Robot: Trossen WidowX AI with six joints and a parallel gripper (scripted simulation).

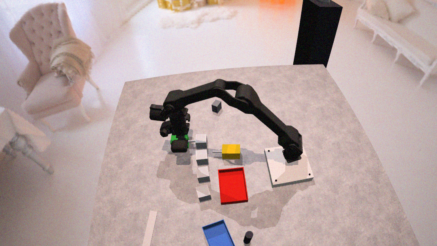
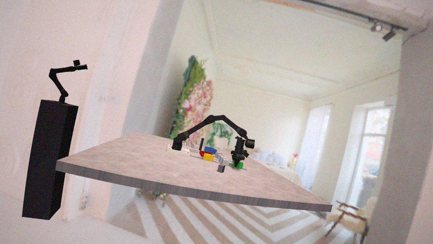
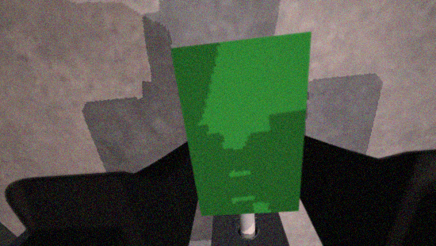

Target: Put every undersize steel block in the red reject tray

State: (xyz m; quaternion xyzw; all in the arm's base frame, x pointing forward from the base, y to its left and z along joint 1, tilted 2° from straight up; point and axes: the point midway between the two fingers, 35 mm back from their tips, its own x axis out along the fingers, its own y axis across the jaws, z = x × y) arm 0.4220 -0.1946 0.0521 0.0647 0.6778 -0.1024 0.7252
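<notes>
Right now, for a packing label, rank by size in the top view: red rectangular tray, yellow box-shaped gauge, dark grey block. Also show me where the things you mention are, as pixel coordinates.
1. Red rectangular tray (image 1: 233, 185)
2. Yellow box-shaped gauge (image 1: 230, 151) (image 2: 208, 157)
3. Dark grey block (image 1: 216, 106) (image 2: 221, 168)

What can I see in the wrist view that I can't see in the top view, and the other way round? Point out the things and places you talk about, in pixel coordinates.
Only the wrist view: the round hole in the dark face of a steel block (image 3: 273, 230), with the tip of the gauge's pale pin at it.

Only the top view: the shallow red tray (image 1: 232, 186), the blue tray (image 1: 218, 233) and the yellow block with a pin (image 1: 231, 151).

Both: the green GO gauge (image 1: 174, 139) (image 3: 246, 99), held in the black jaws, and its pin pointing at that block (image 1: 201, 140).
</notes>
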